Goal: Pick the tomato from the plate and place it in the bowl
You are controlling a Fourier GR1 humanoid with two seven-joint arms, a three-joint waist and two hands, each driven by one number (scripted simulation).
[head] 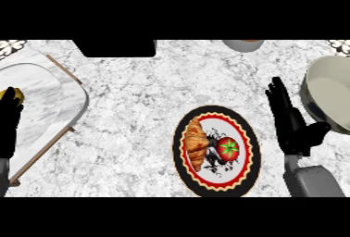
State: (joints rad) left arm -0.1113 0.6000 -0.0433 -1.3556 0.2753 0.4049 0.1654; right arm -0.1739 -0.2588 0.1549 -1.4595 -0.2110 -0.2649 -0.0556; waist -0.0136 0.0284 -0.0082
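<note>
A red tomato (229,148) with a green stem lies on a round plate (245,178) with a black rim and red scalloped border, next to a croissant (196,143). The pale bowl (327,92) stands at the right edge, partly cut off. My right hand (290,122) hovers open between plate and bowl, fingers straight and pointing away, touching neither. My left hand (8,125) rests open at the left edge, over the tray.
A marble tray (48,106) with a wooden frame lies at the left, with a small yellow object (14,94) beside my left hand. A black block (115,47) and a cup (243,44) sit along the far edge.
</note>
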